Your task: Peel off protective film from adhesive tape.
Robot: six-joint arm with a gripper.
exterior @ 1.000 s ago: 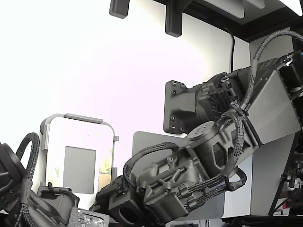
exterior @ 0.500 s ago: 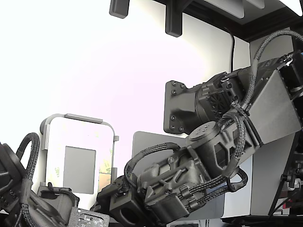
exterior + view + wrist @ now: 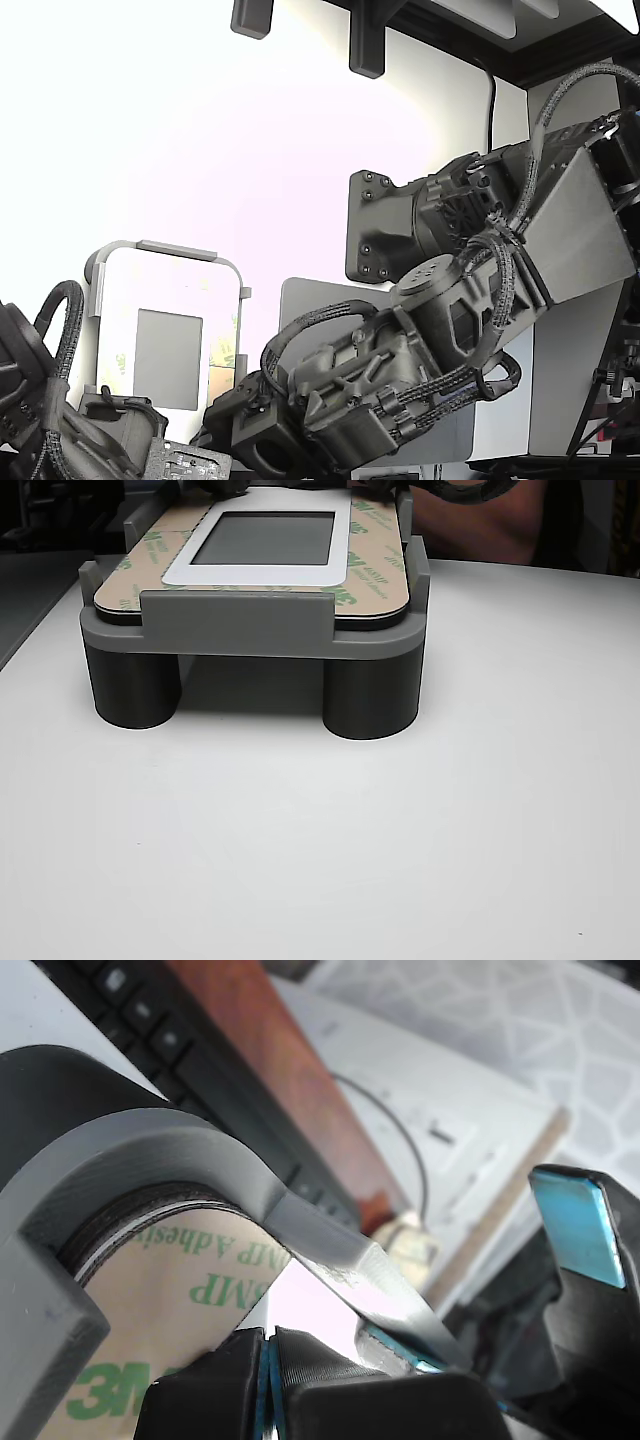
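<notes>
The protective film is a pale tan liner with green print. It lies on a plate in a grey fixture. My gripper is shut, blue pads pressed together, and the film's edge runs down into their seam. In the exterior view the film shows as a yellow-green strip beside the grey square. My arm's wrist hides the fingertips there. The other view has printed film along the side of the plate in the fixture.
A second arm sits low at the exterior view's left, by the fixture. A separate dark finger with a blue pad stands close to my gripper. A large grey pad lies behind my arm. A keyboard is beyond the fixture.
My arm's wrist has shifted very slightly by the fixture. The film and the plate look the same.
</notes>
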